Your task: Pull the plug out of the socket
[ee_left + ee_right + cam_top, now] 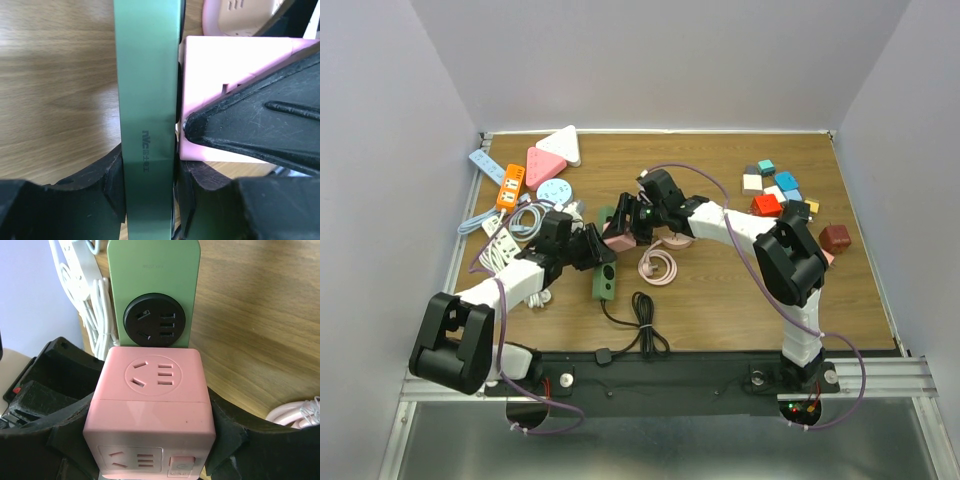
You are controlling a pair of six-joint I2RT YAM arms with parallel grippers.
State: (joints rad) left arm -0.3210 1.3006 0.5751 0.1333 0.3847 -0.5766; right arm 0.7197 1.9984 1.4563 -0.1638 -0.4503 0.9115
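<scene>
Gripping both halves of the job at once, I have my left jaws closed across the broad faces of the green power strip (149, 100), which my left wrist camera sees edge-on. My right jaws are closed on two opposite sides of the pink cube plug (150, 390). From above, the pair lies near the middle of the worktop (740, 300), between my two wrists. The cube (618, 238) is near the middle of the strip (604, 283) and the strip's near end points toward my bases. The cube sits flush against the strip's face, just beside a free black round socket (154, 320). I see no gap between pink and green in either wrist view, and the pins themselves are hidden, so I judge the plug not yet parted from its socket. The grasping looks done, and the step in hand is the pull itself. The next move calls for my right arm to draw the cube straight away from the strip's face, along the line of the pins, without twisting or rocking. My left arm must brace the strip so it does not travel with the cube. My worry is the left hold, since smooth faces could slide through the pads if the socket grips hard. A pink cable coil (658, 266) lies near the cube, and I cannot tell whether it is attached to it.
</scene>
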